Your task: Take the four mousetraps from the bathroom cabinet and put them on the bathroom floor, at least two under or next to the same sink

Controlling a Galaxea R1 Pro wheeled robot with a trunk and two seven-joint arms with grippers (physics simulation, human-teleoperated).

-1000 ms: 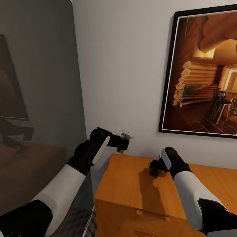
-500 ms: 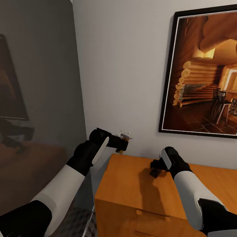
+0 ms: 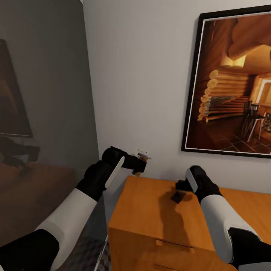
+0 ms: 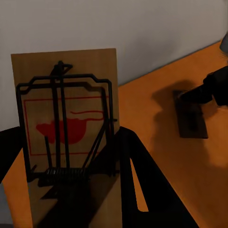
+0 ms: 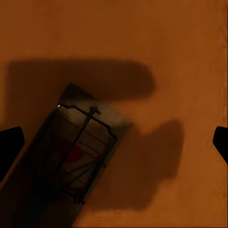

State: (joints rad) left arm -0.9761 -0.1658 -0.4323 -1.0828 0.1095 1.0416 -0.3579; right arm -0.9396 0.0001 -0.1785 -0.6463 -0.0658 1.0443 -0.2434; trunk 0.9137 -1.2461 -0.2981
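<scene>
My left gripper is shut on one mousetrap, held up close to the white wall past the cabinet's left rear corner. The left wrist view shows that trap upright between the dark fingers, its wire frame and red mark facing the camera. A second mousetrap lies flat on the orange-brown cabinet top. My right gripper hovers just above it, open. In the right wrist view this trap lies askew below, with the fingertips wide apart at the frame's two sides.
A large framed painting hangs on the wall above the cabinet's right part. A grey reflective panel stands to the left. Drawer slot handles show on the cabinet front. A strip of tiled floor lies beside the cabinet's left side.
My right gripper has drawn up and slightly right, leaving the second trap lying apart from it on the cabinet top. The left arm and its trap have stayed put.
</scene>
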